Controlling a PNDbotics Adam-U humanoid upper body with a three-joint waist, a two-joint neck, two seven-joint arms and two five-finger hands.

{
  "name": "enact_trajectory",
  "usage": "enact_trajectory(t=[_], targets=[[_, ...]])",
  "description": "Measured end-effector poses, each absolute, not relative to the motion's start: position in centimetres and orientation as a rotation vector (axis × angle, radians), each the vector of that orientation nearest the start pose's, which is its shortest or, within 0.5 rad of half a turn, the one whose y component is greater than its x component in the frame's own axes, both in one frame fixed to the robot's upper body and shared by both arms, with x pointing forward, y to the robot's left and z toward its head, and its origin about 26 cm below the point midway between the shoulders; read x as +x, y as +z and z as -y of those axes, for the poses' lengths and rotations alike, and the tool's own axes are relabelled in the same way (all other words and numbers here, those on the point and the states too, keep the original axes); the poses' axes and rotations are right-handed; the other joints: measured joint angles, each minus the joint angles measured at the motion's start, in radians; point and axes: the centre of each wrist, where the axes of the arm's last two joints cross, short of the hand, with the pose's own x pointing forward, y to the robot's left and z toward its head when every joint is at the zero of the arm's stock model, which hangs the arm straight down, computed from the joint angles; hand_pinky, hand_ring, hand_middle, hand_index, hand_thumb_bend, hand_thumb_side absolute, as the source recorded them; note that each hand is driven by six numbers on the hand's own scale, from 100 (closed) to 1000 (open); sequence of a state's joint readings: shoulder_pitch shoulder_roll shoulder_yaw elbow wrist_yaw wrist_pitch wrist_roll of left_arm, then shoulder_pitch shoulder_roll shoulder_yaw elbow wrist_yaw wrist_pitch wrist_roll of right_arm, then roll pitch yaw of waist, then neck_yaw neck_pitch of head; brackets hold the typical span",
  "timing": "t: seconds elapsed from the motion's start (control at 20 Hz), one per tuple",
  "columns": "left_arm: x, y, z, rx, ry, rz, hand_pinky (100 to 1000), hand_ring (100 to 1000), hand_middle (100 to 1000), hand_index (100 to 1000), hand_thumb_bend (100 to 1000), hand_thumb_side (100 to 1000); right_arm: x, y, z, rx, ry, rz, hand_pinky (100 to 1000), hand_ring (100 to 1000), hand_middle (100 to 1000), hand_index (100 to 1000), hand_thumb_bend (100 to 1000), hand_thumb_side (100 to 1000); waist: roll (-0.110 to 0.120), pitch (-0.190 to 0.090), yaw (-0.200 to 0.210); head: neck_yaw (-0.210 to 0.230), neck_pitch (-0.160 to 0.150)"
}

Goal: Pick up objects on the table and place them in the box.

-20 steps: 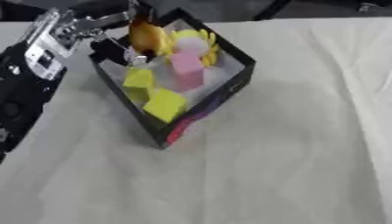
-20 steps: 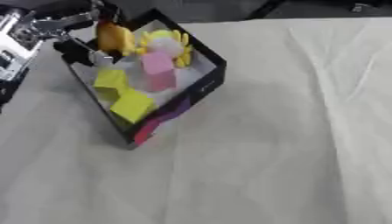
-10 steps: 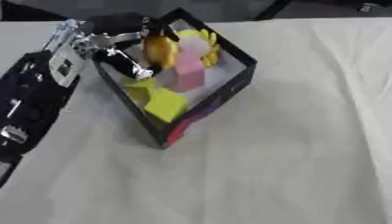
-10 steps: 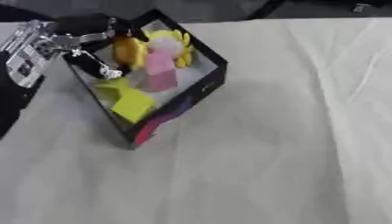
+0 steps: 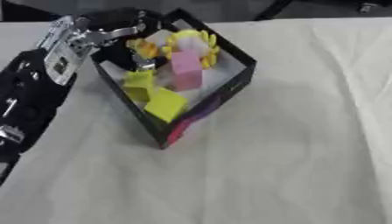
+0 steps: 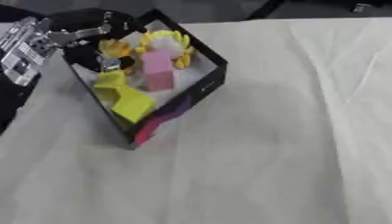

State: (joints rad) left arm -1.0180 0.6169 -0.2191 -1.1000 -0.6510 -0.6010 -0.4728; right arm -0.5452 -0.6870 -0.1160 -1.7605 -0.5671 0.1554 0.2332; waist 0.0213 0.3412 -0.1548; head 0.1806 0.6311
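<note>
The left eye view is showing you more of your long black left arm running down the left edge; the right eye view is cutting most of it off. Your left hand (image 5: pixel 115 33) is reaching over the far left corner of the black box (image 5: pixel 229 89). Its fingers are hanging down into the box, right by a small orange and yellow toy (image 5: pixel 144 47). They are opening to let go of the toy. The box is sitting on the counter (image 5: pixel 291 153), which is wearing a pale cloth. Inside, a pink block (image 5: pixel 186 70) is standing in the middle, a yellow flower shape (image 5: pixel 195 41) is lying behind it, and two yellow-green blocks (image 5: pixel 153 94) are lying in front.
</note>
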Motion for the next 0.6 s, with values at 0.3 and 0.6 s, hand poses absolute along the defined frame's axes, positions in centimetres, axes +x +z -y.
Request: enact_trajectory(t=[0.3,0.6], targets=[[45.4,28.6,-29.8,-0.974,2.437,-2.484,916,905,805,895,100,251,33.7,29.1,34.4,0.165,0.491,2.113,980,733,640,825,100,528,0.001,-0.006,0.005,-0.004,0.001],[41.4,28.8,-30.5,-0.63,2.051,-2.975,900,878,845,902,100,461,33.5,28.6,34.8,0.151,0.475,2.096,980,733,640,825,100,526,0.006,-0.021,0.041,-0.029,0.022]])
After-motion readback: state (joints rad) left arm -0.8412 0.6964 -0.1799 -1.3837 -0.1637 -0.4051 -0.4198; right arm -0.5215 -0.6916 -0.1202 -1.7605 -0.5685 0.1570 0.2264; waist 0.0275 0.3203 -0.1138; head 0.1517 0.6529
